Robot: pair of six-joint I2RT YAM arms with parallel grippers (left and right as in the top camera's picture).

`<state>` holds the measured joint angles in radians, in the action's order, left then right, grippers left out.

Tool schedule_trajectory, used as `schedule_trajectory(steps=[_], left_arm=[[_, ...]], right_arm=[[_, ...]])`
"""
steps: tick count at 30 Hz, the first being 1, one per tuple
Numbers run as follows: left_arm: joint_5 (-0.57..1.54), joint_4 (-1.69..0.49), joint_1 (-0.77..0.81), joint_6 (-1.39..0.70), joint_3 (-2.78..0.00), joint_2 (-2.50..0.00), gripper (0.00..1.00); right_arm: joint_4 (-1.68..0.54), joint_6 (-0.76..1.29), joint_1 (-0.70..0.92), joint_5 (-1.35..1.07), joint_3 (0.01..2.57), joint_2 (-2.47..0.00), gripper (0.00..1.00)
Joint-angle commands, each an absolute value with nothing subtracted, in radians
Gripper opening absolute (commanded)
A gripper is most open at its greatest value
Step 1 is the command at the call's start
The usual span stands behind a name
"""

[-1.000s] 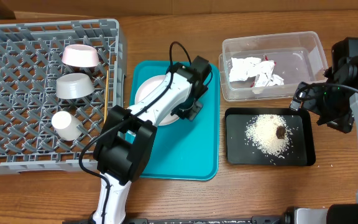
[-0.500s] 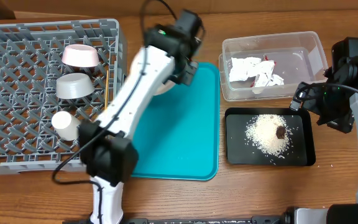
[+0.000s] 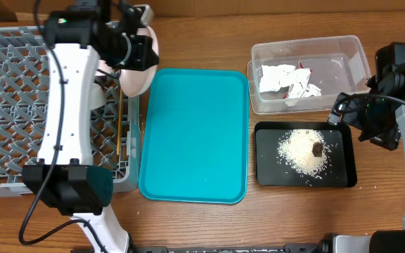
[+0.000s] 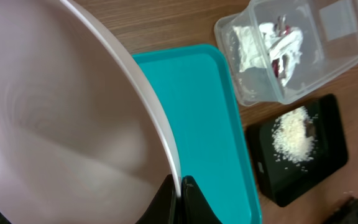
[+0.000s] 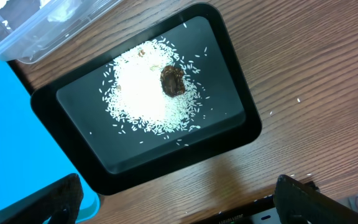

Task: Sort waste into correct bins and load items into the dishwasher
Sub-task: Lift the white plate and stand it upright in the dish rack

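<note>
My left gripper is shut on the rim of the white round plate. In the overhead view it holds the plate tilted on edge above the right wall of the grey dish rack. The chopsticks lie in the rack by that wall. The bowls and the cup are mostly hidden under my left arm. The clear tub holds paper scraps. The black tray holds rice and a brown lump. My right gripper is open and empty beside the black tray.
The teal tray lies bare between the rack and the bins. The tub and the black tray stand close together at the right. My left arm reaches over the rack's middle.
My left gripper has lifted the plate off the teal tray and carried it up and left to the rack's right wall. The right arm has not moved.
</note>
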<state>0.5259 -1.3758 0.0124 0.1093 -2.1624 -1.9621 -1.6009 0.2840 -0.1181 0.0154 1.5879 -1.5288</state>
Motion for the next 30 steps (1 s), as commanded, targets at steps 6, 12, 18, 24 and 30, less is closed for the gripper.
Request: schedule_trajectory(steps=[6, 12, 18, 24, 30], left_arm=[[0.763, -1.392, -0.108, 0.218, -2.154, -2.041, 0.04], [0.776, -1.405, -0.144, 0.244, -2.152, -2.113, 0.04], [0.688, -1.417, -0.179, 0.244, -2.151, -2.141, 0.04], [0.654, -1.453, -0.21, 0.226, -2.151, -2.141, 0.43], [0.649, -1.466, -0.21, 0.194, -2.152, -2.118, 0.76]], right_arm=[[-1.6, 0.284, -0.12, 0.025, 1.61, -1.517, 1.0], [-1.601, 0.283, -0.12, 0.025, 1.61, -1.517, 1.0], [-1.599, 0.283, -0.12, 0.025, 1.61, -1.517, 1.0], [-1.592, 0.284, -0.12, 0.025, 1.61, -1.517, 1.0], [-1.589, 0.284, -0.12, 0.025, 1.61, -1.518, 1.0]])
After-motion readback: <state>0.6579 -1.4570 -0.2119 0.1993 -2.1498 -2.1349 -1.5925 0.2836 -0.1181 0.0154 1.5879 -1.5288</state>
